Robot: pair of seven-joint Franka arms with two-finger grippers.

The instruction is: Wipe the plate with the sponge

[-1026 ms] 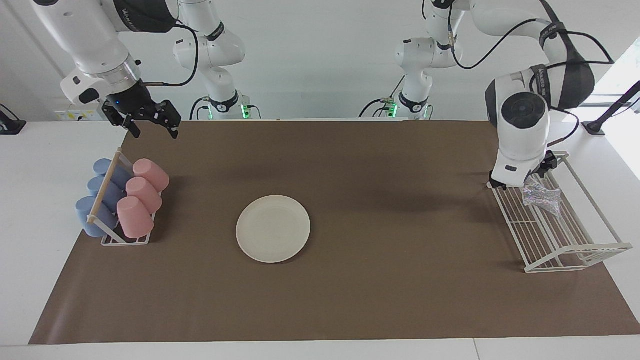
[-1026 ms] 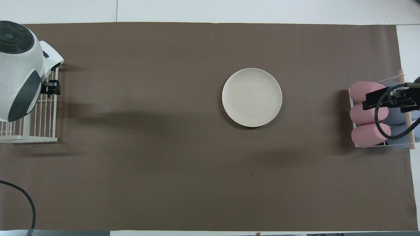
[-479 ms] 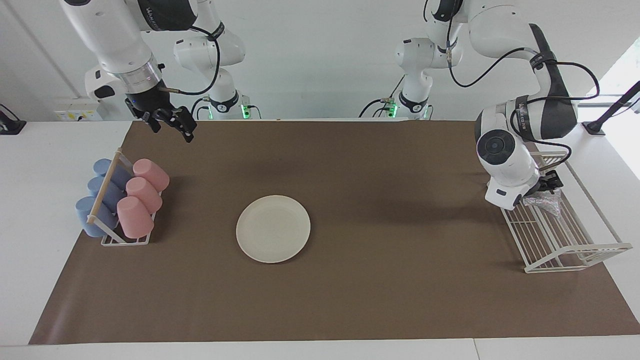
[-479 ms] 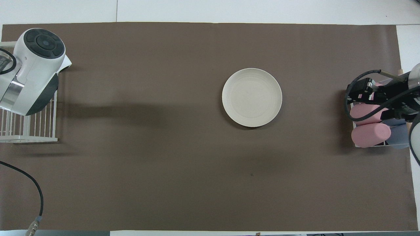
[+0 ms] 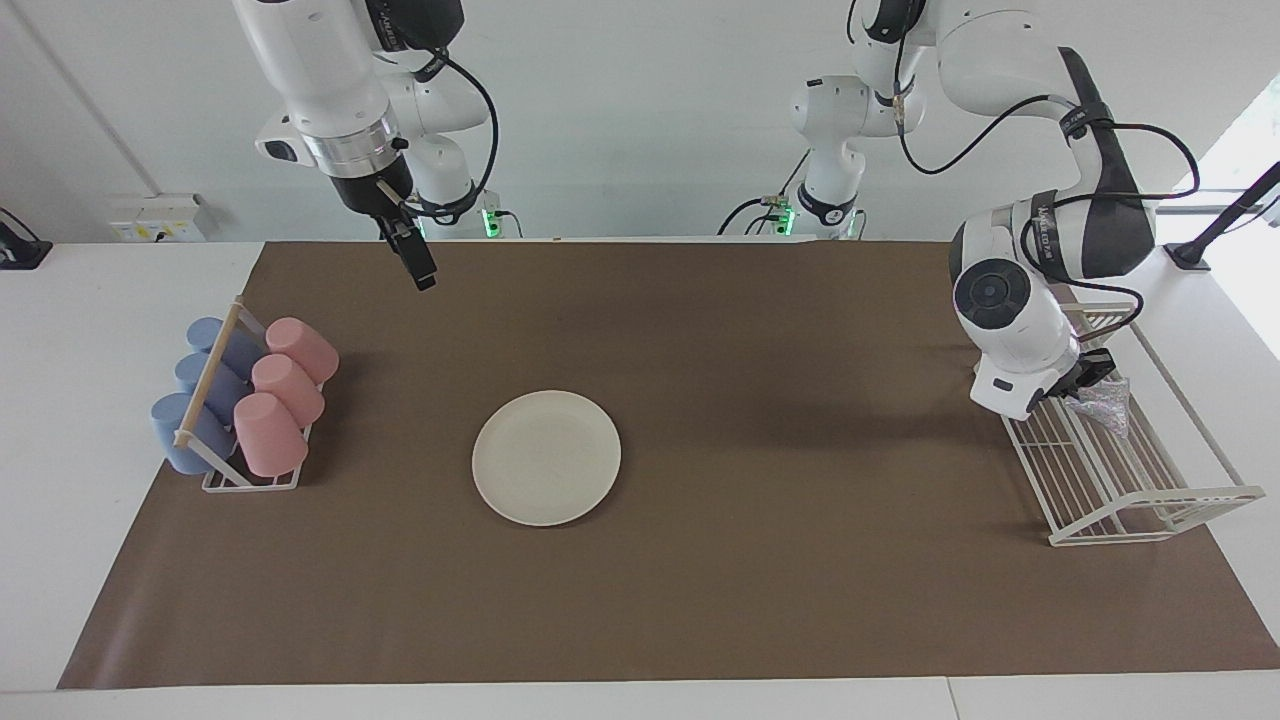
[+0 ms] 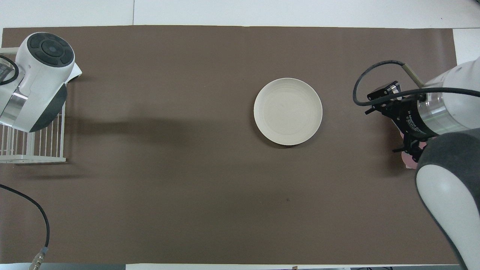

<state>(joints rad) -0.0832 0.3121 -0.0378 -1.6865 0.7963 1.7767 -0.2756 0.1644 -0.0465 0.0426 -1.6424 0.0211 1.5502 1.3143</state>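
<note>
Left gripper (image 5: 1090,372) meets the sponge (image 5: 1103,406) on the wire rack (image 5: 1130,480).

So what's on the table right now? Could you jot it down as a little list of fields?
plate: lying flat on the brown mat, mid-table, nothing on it
sponge: on the white wire rack at the left arm's end
left pincer: down at the sponge on the rack
right pincer: raised near the cup holder
cups: pink and blue, lying in a holder at the right arm's end
wiping: not yet begun
</note>
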